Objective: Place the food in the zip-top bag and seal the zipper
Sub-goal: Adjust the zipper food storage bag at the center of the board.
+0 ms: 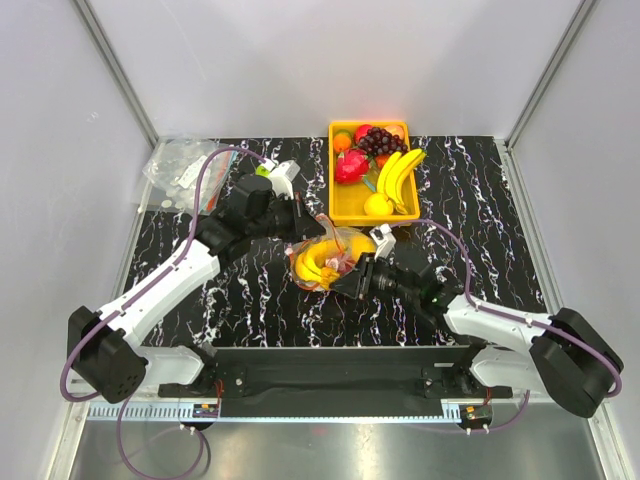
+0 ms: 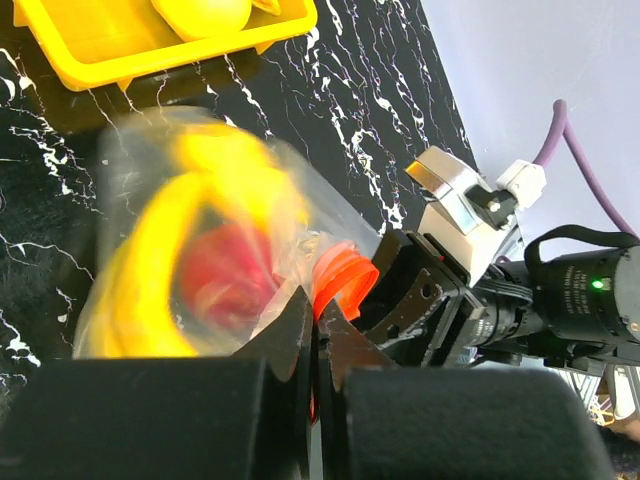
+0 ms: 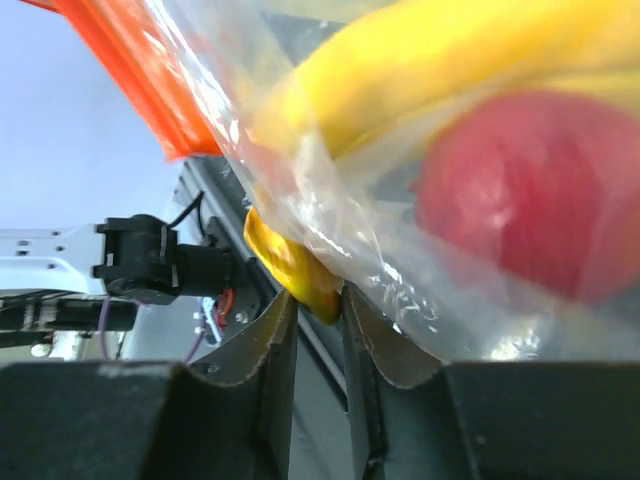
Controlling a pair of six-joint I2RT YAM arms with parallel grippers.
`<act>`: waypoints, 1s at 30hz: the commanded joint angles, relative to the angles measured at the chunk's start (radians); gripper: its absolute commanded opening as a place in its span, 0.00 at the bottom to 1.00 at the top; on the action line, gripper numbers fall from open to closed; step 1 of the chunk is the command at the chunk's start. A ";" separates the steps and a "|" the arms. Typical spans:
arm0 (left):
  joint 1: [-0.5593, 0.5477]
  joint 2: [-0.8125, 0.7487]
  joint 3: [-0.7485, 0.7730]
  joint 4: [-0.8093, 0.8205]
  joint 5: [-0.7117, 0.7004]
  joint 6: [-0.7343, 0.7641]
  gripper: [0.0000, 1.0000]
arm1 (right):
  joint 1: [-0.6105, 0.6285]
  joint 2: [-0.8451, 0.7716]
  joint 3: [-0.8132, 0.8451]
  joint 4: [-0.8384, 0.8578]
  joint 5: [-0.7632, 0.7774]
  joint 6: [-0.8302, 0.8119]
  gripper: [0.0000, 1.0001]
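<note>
White links (image 1: 165, 285), black joints (image 1: 105, 362) and purple cables (image 1: 200, 180) lead to the black left gripper (image 2: 318, 318) and right gripper (image 3: 318, 300).

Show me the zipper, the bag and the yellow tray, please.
zipper (image 2: 342, 278), left wrist view, on the curled orange strip.
bag (image 1: 318, 262), top view, on its clear middle.
tray (image 1: 333, 195), top view, on its left wall.

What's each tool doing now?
Left tool: closed on the red-orange zipper strip of the clear plastic bag.
Right tool: narrow gap at the bag; grip cannot be told.

Top camera looks down over the table (image 1: 480, 200); both wrist cameras (pressed close) face the zip-top bag (image 2: 200, 250).
</note>
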 commanded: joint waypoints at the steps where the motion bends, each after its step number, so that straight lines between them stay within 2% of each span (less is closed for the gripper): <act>1: 0.004 -0.007 0.005 0.062 0.004 0.009 0.00 | 0.007 -0.023 0.069 0.020 -0.036 0.022 0.28; 5: 0.000 0.000 -0.011 0.072 -0.002 0.005 0.00 | 0.008 -0.044 0.125 -0.043 -0.036 -0.003 0.27; 11: -0.024 0.010 -0.022 0.077 -0.008 -0.006 0.00 | 0.012 0.011 0.207 -0.069 -0.033 -0.009 0.27; 16: -0.070 0.005 -0.029 0.071 -0.025 -0.015 0.00 | 0.015 0.055 0.254 -0.092 0.033 0.005 0.27; 22: -0.101 -0.024 -0.031 0.045 -0.033 -0.020 0.00 | 0.015 0.063 0.311 -0.240 0.176 0.005 0.33; 24: -0.101 -0.039 -0.029 0.033 -0.028 -0.018 0.00 | 0.013 0.056 0.320 -0.278 0.236 0.006 0.38; 25: -0.101 -0.043 -0.023 0.030 -0.025 -0.018 0.00 | 0.013 0.054 0.320 -0.293 0.247 0.002 0.42; 30: -0.081 -0.047 0.014 -0.009 -0.013 -0.005 0.00 | 0.015 0.031 0.317 -0.365 0.291 -0.028 0.47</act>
